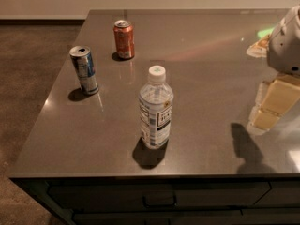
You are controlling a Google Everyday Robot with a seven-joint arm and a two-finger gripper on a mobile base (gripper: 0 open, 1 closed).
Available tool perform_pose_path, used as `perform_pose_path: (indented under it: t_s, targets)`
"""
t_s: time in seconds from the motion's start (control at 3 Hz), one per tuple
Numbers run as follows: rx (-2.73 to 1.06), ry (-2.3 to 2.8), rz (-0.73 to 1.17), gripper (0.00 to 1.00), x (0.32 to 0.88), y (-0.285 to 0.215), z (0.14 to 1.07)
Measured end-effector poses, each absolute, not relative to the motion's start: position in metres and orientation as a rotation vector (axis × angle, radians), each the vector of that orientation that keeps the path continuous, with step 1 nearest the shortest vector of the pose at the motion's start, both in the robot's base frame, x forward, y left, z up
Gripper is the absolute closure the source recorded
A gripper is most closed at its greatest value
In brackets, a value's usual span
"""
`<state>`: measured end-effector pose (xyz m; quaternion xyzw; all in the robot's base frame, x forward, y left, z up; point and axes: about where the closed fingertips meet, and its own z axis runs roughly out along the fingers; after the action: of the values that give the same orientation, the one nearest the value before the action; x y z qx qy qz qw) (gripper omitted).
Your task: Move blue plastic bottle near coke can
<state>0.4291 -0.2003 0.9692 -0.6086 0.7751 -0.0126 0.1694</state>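
1. Slim blue-and-silver can (85, 70): upright near the left edge of the counter (211, 55), top opened. It stands at about 10 o'clock from the bottle, well apart from it. Not part of the task.

2. Coke can (124, 40): short, red-orange, silver top, upright. It stands toward the far left of the counter, at about 1 o'clock from the slim can and at about 11 o'clock from the bottle. It is well apart from both and marks the destination.

3. Blue plastic bottle (156, 109): clear body, white screw cap, white label with dark print. It stands upright near the front edge of the counter, so its long axis is vertical. Nothing touches it.

4. End effector (263, 118): at the far right of the camera view, well above the counter, with its shadow just below it. It carries nothing; it is spread wide open.

5. Governing relation: the bottle lies at about 9 o'clock from the end effector, well apart, with bare counter between them. Judgement: a sideways approach across the vertical body looks suitable, and the carry would then run toward 11 o'clock.

6. Task progress, judged: the bottle is not yet grasped and not yet near the coke can.
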Motion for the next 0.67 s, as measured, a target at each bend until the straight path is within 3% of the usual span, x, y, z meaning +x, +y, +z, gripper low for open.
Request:
perform_pose_path:
  t_s: [0.67]
  targets:
    - [-1.649,2.074,0.217,0.0,0.415,-0.129,0.944]
